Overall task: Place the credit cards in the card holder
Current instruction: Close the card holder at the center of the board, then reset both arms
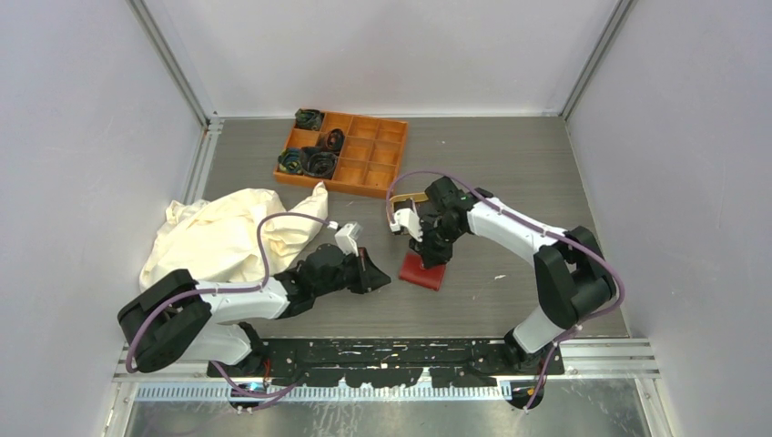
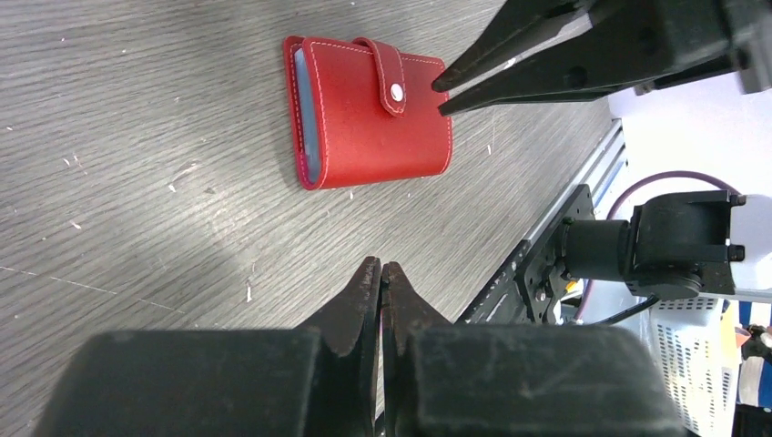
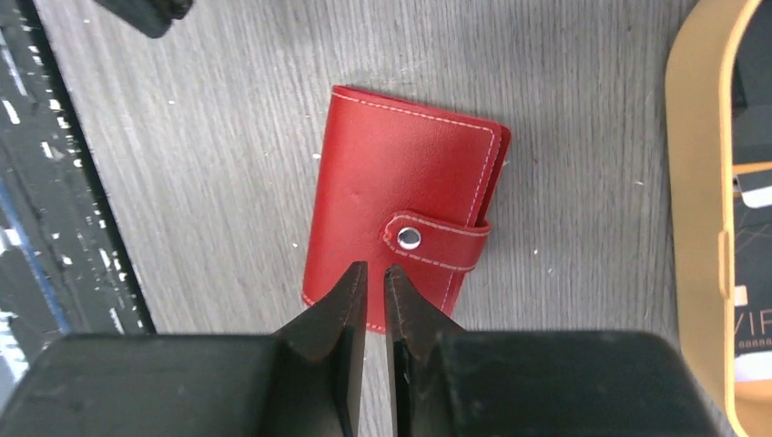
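The red card holder [image 1: 423, 270] lies closed and snapped on the grey table. It also shows in the left wrist view [image 2: 373, 114] and the right wrist view [image 3: 401, 209]. My right gripper [image 1: 430, 255] hovers over its far edge, its tips [image 3: 374, 270] almost together with only a thin slit between them, holding nothing. My left gripper [image 1: 380, 275] is shut and empty [image 2: 382, 267], a short way left of the holder. Black credit cards [image 3: 754, 319] and a light one [image 3: 756, 187] lie in the tan tray [image 3: 696, 182].
The tan tray [image 1: 411, 198] is mostly hidden under my right arm. An orange compartment box [image 1: 373, 168] with dark bundles stands at the back. A cream cloth [image 1: 228, 235] lies at the left. The black metal base rail [image 1: 410, 355] runs along the near edge.
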